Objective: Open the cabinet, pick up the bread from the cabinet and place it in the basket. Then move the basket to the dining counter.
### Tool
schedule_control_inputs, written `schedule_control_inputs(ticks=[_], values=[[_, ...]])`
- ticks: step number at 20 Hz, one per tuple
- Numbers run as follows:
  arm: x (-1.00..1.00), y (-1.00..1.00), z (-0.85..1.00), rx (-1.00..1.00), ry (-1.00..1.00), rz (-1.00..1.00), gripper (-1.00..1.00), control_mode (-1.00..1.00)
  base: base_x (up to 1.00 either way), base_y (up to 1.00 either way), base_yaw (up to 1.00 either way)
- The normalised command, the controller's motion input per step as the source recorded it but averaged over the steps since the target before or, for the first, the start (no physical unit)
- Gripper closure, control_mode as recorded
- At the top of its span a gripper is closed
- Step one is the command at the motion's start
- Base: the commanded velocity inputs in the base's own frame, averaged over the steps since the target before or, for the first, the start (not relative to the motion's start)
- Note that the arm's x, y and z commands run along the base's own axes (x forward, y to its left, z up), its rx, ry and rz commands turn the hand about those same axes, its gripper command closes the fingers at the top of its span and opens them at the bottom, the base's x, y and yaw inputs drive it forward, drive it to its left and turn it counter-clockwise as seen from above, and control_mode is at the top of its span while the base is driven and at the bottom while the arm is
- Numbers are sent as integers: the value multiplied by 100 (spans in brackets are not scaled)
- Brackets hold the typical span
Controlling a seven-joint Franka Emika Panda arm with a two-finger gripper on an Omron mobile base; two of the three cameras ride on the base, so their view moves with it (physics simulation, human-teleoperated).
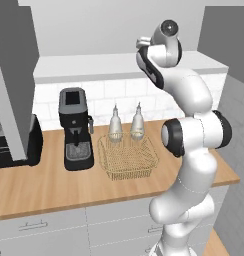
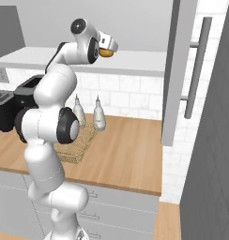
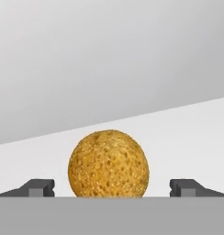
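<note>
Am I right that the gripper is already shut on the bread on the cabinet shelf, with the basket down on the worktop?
Not quite: in the hand view the gripper is open, its fingertips apart on either side of the bread. The basket does sit on the worktop.

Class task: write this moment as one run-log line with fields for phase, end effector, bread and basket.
phase: reaching for bread | end effector: open, fingers either side of bread | bread: on cabinet shelf, not gripped | basket: empty on worktop
</note>
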Motion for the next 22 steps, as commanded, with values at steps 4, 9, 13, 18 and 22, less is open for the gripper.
schedule_control_inputs(ticks=[4,9,13,18,22], values=[[2,0,-14,0,0,0,-100,-100,0,0,0],[8,0,-10,0,0,1,-100,-100,0,0,0],[30,0,-1,0,0,2,-100,-100,0,0,0],[47,0,0,0,0,3,-100,-100,0,0,0],[27,0,0,0,0,2,-100,-100,0,0,0]])
